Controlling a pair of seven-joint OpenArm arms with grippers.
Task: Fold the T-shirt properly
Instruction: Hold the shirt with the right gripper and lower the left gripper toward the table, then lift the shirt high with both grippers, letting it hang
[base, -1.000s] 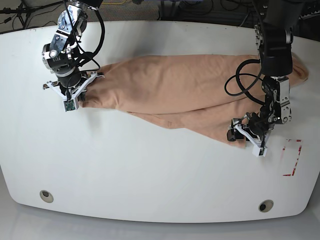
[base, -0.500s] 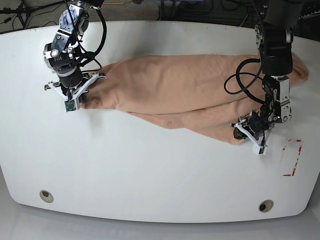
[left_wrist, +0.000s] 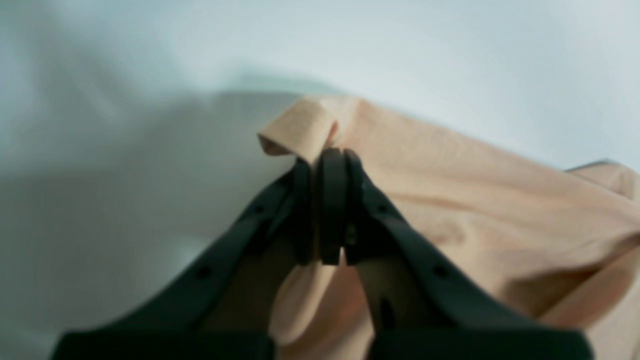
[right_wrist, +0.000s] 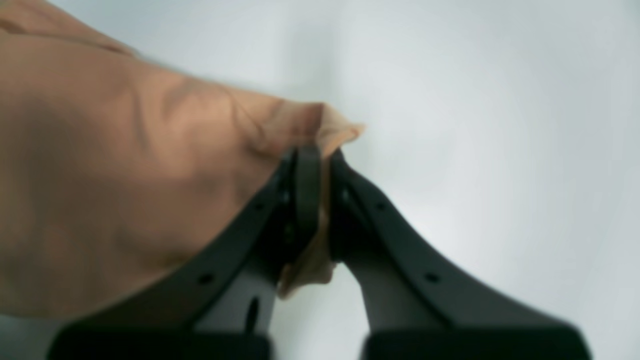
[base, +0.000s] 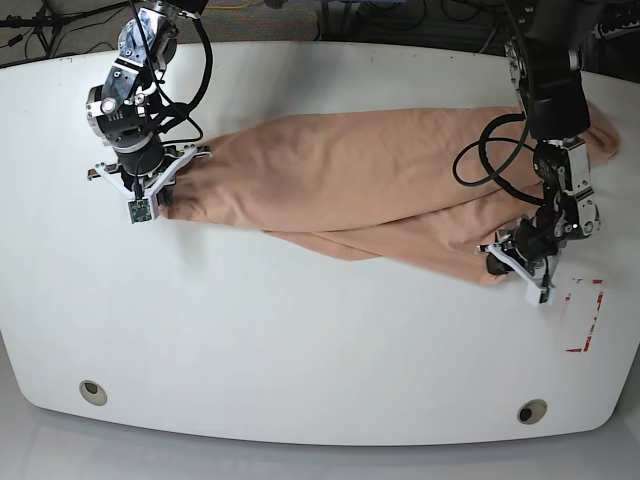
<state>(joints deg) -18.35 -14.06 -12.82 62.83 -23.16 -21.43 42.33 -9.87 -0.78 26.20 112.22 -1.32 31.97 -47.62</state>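
The peach T-shirt (base: 350, 180) lies bunched in a long band across the white table (base: 300, 340), running from the far left to the right. In the base view my right gripper (base: 163, 197) is at the band's left end, shut on a corner of the cloth. The right wrist view shows that corner of the T-shirt (right_wrist: 125, 165) pinched in my right gripper (right_wrist: 320, 160). My left gripper (base: 498, 262) is at the band's lower right end. The left wrist view shows my left gripper (left_wrist: 327, 165) shut on a folded edge of the T-shirt (left_wrist: 475, 200).
Red tape marks (base: 588, 315) sit on the table just right of the left gripper. Two round holes (base: 92, 391) (base: 531, 411) lie near the front edge. Cables and dark gear run behind the table's far edge.
My left gripper has closed on the cloth's lower right end and moved right with it, drawing the shirt that way. My right gripper stayed shut on the left corner and hardly moved.
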